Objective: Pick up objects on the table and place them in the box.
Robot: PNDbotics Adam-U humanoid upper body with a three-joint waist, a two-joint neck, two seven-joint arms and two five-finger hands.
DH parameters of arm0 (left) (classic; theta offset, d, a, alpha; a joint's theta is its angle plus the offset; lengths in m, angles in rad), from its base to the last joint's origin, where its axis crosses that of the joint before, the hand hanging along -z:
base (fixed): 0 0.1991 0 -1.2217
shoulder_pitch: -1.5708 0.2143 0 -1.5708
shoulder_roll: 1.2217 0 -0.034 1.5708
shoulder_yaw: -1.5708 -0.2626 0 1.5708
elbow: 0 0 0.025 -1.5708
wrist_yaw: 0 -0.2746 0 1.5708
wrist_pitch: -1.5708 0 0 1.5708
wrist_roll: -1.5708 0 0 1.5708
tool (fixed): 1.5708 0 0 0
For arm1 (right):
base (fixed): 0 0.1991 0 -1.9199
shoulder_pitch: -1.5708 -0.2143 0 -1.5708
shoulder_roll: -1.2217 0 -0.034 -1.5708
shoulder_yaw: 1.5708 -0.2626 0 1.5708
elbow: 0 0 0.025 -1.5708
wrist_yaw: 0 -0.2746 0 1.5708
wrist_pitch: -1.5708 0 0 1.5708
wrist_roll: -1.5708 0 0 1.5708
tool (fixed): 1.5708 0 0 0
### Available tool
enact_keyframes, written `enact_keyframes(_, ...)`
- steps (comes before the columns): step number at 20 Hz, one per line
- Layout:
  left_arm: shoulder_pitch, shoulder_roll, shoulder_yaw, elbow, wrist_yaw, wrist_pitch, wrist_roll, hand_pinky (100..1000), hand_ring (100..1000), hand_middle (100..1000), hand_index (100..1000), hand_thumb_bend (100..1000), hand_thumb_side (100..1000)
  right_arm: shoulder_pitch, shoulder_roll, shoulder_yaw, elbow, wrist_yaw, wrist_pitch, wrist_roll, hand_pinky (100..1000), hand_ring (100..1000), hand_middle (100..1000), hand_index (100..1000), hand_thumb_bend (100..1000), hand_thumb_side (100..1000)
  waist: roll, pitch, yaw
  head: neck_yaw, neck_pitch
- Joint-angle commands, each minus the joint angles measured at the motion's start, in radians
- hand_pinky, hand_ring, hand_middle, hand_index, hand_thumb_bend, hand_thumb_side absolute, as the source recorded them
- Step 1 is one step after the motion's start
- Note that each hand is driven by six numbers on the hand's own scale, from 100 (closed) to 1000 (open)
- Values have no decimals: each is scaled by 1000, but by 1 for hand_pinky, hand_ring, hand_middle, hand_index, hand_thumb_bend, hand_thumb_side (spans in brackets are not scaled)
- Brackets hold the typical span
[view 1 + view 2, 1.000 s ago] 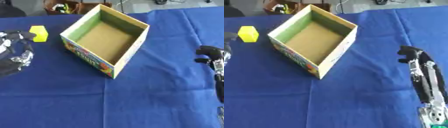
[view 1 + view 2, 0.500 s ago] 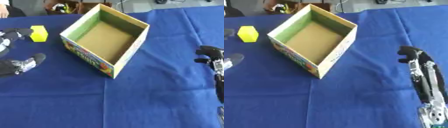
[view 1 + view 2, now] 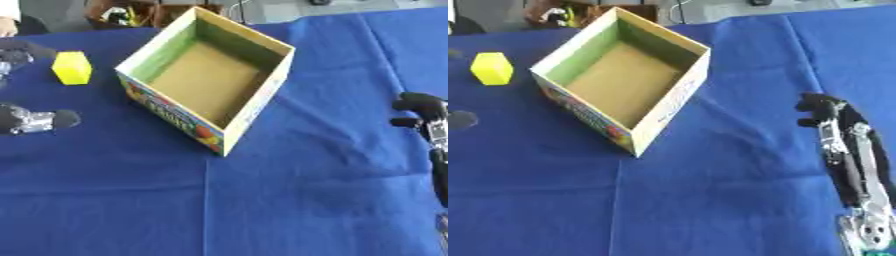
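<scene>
A yellow block [image 3: 72, 67] lies on the blue cloth to the left of the open cardboard box [image 3: 210, 77], whose inside is bare. My left hand [image 3: 33, 120] shows at the left edge, its fingers spread open around the block's near side without touching it. My right hand [image 3: 846, 145] hovers at the right edge with its fingers stretched out flat, holding nothing.
The blue tablecloth [image 3: 262, 200] covers the whole table. Beyond the far edge stands a brown container with small coloured items [image 3: 131, 15].
My left hand has opened from a curled shape and slid toward the left edge, away from the yellow block. The right hand has stayed still.
</scene>
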Motion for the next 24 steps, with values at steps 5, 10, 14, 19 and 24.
enact_keyframes(5,-75,60,18,120,-14,-89,-32,822,935,923,1000,793,920,6,-16,1,-15,8,-2,5,667,783,623,764,100,892,-2,-19,-9,44,48)
enact_keyframes(10,-132,65,18,191,-41,-141,-55,838,946,926,1000,816,916,13,-17,7,-15,14,-7,11,667,783,622,763,100,892,-10,-14,-20,80,57)
enact_keyframes(14,-205,57,7,263,-91,-189,-75,828,944,914,1000,826,892,18,-17,15,-15,20,-9,21,667,783,622,763,100,893,-16,-7,-24,98,46)
enact_keyframes(19,-295,32,4,372,-155,-232,-81,810,935,914,1000,779,836,21,-17,25,-15,26,-14,32,668,783,622,763,100,895,-21,7,-33,99,15)
enact_keyframes(24,-363,4,4,466,-219,-269,-70,810,934,910,1000,720,758,23,-13,29,-15,39,-16,38,668,784,622,764,100,896,-21,27,-47,93,-26)
